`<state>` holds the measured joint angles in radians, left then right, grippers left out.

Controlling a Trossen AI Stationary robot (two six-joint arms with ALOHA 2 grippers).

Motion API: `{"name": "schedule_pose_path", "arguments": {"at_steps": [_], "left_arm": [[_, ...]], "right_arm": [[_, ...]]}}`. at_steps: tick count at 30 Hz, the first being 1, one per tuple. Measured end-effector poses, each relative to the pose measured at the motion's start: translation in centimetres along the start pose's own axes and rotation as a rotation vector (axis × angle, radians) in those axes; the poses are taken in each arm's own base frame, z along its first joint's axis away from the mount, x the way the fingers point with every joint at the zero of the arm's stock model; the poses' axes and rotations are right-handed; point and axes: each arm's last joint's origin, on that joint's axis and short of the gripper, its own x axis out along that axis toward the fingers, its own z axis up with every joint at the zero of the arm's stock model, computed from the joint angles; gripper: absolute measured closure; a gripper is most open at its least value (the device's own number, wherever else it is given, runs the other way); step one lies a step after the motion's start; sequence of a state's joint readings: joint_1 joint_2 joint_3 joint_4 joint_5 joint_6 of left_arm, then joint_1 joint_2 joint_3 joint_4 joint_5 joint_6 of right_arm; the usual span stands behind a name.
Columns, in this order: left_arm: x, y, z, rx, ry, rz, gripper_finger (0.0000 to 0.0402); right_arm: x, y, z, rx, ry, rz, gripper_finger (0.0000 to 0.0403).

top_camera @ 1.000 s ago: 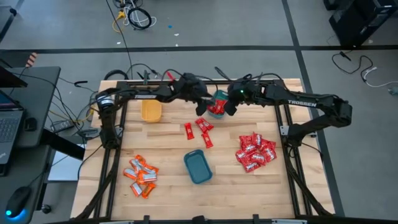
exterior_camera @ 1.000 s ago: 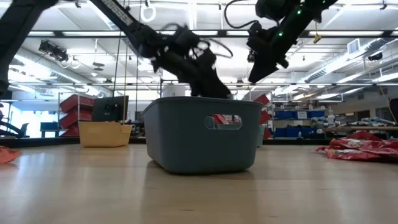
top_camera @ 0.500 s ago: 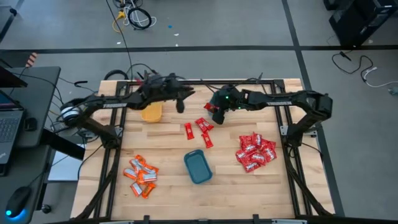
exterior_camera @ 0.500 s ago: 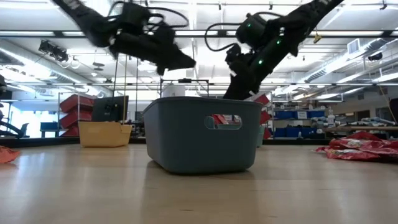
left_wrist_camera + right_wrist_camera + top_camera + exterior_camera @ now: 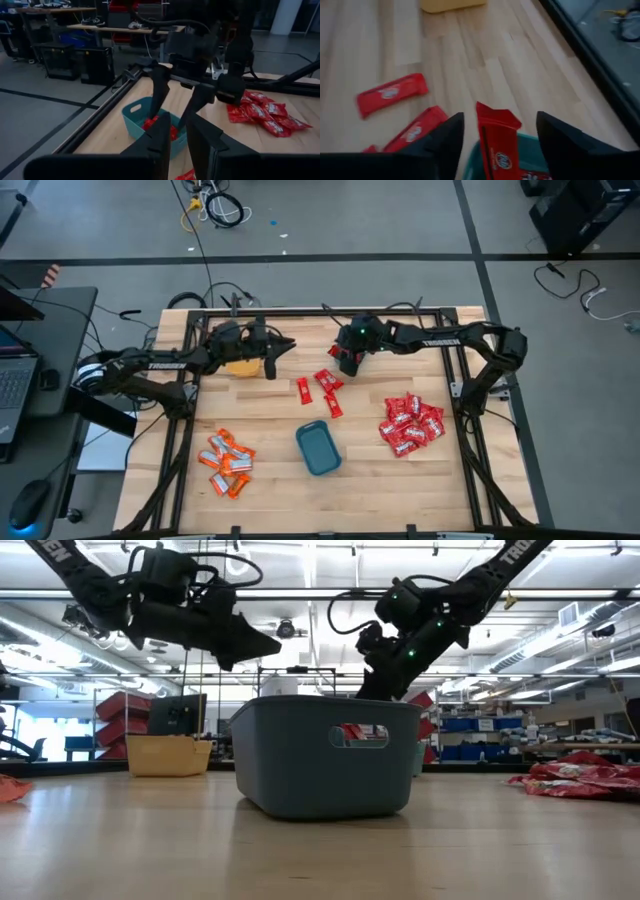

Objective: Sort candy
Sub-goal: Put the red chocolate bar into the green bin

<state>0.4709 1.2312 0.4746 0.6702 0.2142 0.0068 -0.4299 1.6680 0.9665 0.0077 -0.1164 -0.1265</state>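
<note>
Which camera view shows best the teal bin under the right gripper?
The left wrist view: the teal bin appears whole, with red candy inside. The right wrist view shows only its rim; the high view hides it under the right gripper.

White "TROSSEN" lettering runs along the right arm point(image 5: 440, 340); candy wrapper logos are too small to read in the high view.

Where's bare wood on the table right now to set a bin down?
Free: the front right corner, below the red packets; the front strip between the orange candy and the teal bin; the patch between the yellow bin and the orange candy. Crowded: the back middle, with the red bars and both tools.
</note>
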Motion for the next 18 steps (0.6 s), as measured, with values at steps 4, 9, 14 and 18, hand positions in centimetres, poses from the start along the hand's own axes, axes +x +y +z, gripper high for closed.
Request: {"name": "schedule_pose_path", "arguments": {"at_steps": [4,9,14,18], "left_arm": [[-0.2,-0.1,-0.5,0.003,0.008,-0.002,0.0341],[-0.2,-0.1,-0.6,0.003,0.004,-0.002,0.0341],[-0.2,-0.1,-0.6,0.009,0.006,-0.001,0.0341],[-0.2,-0.1,-0.6,0.009,0.007,-0.001,0.0341]], "right_arm": [[-0.1,-0.5,0.0,0.012,-0.012,0.065,0.0255],[-0.2,-0.9,-0.1,0.019,-0.023,0.107,0.0332],[-0.2,-1.2,-0.2,0.016,-0.011,0.102,0.0392],[-0.4,-1.3,-0.2,0.065,-0.002,0.089,0.0389]]}}
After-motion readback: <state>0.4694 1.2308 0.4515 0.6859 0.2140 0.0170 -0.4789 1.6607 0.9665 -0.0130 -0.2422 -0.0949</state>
